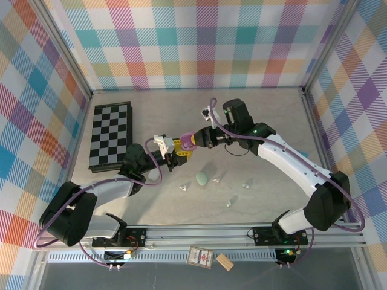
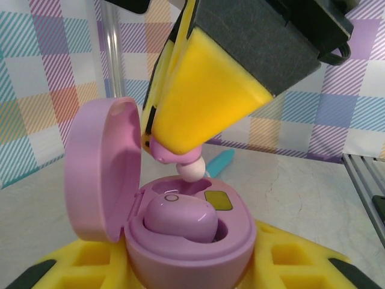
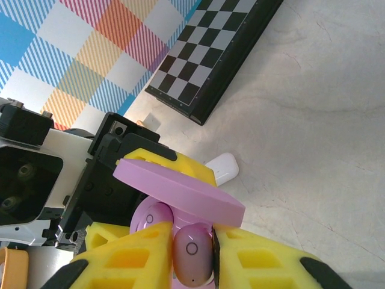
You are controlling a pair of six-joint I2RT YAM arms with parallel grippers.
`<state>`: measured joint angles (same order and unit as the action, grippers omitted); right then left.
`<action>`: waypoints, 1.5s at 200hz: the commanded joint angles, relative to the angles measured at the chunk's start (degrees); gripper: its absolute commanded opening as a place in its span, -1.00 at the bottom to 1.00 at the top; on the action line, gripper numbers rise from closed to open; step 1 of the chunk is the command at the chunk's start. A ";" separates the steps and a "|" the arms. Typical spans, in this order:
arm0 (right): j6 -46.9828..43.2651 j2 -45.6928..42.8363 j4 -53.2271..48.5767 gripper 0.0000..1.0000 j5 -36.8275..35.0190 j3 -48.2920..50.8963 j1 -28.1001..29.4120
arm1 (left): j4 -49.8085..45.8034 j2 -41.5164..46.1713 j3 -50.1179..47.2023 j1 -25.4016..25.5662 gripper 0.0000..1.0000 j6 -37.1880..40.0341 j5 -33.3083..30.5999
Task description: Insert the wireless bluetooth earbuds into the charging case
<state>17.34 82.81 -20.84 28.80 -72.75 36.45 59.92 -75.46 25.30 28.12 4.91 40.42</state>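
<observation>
My left gripper [image 1: 180,151] is shut on the body of a pink charging case [image 2: 198,256], holding it above the table with its lid [image 2: 99,168] swung open. One pink earbud [image 2: 180,218] sits in the near socket. My right gripper [image 3: 194,256] is shut on a second pink earbud [image 3: 192,253], its yellow fingers [image 2: 204,96] right over the case. That earbud's pale tip [image 2: 192,171] hangs just above the empty far socket, and I cannot tell whether it touches. Small whitish earbuds [image 1: 184,186] [image 1: 247,185] lie on the table below.
A folded chessboard [image 1: 110,134] lies at the left. A mint case [image 1: 202,178] and a white case [image 3: 221,168] rest on the table under the grippers. A teal wand [image 2: 219,161] lies beyond the case. A card [image 1: 199,257] and wooden block [image 1: 225,262] sit past the front rail.
</observation>
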 commanded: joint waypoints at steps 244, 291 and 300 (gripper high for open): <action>1.35 4.81 -5.52 0.78 -11.29 -11.84 -0.28 | 3.63 1.30 0.02 0.27 -0.38 0.43 1.52; -2.10 5.66 -9.98 0.82 -8.98 -12.66 -0.27 | 3.29 1.71 0.08 0.26 -0.38 0.32 0.71; -2.29 5.16 -10.13 0.83 -8.90 -11.97 -0.23 | 3.16 1.78 0.17 0.27 -0.38 0.28 0.60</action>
<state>17.17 88.47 -27.92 18.48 -83.85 36.34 60.34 -75.40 25.32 28.10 4.14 40.62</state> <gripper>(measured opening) 0.909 0.351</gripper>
